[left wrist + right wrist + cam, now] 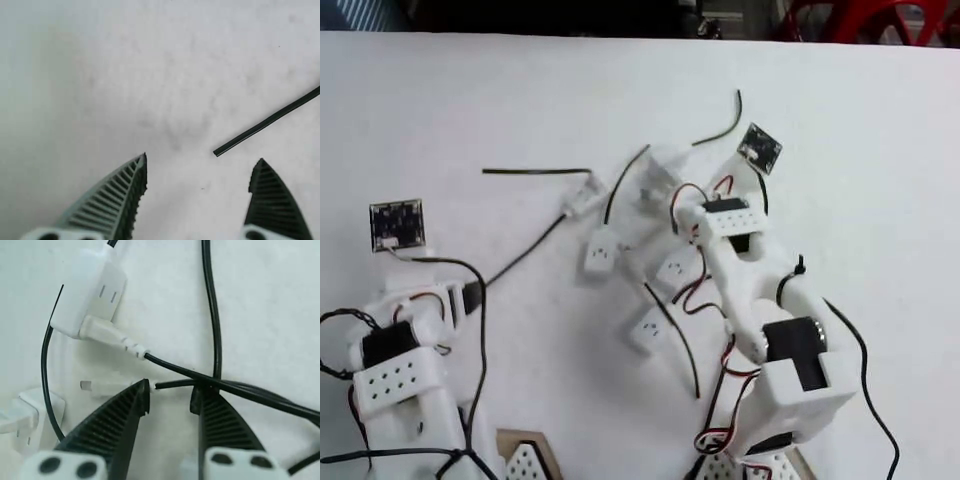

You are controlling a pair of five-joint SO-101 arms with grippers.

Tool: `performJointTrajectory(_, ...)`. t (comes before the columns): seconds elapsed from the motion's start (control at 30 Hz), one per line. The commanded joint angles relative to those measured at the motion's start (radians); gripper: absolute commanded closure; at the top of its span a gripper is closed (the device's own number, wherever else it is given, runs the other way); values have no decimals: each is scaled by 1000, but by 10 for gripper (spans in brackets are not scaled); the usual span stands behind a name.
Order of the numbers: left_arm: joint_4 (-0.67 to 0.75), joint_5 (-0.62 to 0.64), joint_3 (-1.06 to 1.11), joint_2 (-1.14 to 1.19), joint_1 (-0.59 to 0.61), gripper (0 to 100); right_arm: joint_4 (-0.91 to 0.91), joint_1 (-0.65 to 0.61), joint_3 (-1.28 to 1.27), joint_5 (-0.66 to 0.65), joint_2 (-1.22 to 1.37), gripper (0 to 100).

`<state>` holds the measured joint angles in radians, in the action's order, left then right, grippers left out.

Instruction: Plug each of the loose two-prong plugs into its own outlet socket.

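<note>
- Right arm's fingers [125, 415]: narrowly parted and holding nothing. The tips sit either side of the cord end of a loose plug [107, 387].
- Loose plug: white, lying flat on the counter [260, 300] around its middle, in no socket. Its black cord [175, 384] runs between the tips. Not yet gripped.
- Second plug [107, 335]: white, just beyond the first. Its head lies against the end of an outlet socket [85, 287], but it cannot be told whether it is seated. The two slots on that socket's face are empty.
- Neighbouring socket [25, 420]: beside the right arm's fingers, with a white plug in its side.
- High view: the socket blocks lie clustered mid-counter beside the right arm, among them the nearest block [650, 328] and the left block [603, 250]. Neither has a plug in its upper face. A stray plug [582, 197] rests on bare counter toward the far edge.
- Left arm's fingers [120, 195]: wide apart and empty, over bare counter by the near left corner. A cut cord end [265, 122] lies just beyond them.
- Progress, as judged: early. At least one plug is seated, and at least two remain to be gripped and inserted.
</note>
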<state>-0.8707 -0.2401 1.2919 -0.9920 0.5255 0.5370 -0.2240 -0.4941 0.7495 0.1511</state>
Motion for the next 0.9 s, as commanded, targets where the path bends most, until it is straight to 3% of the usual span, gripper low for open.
performJointTrajectory(0.0,21,-2,-3,-33,4,676,-18,12,37,38,-12,861)
performJointTrajectory(0.87,21,-2,-3,-33,2,676,8,-22,180,63,139,865)
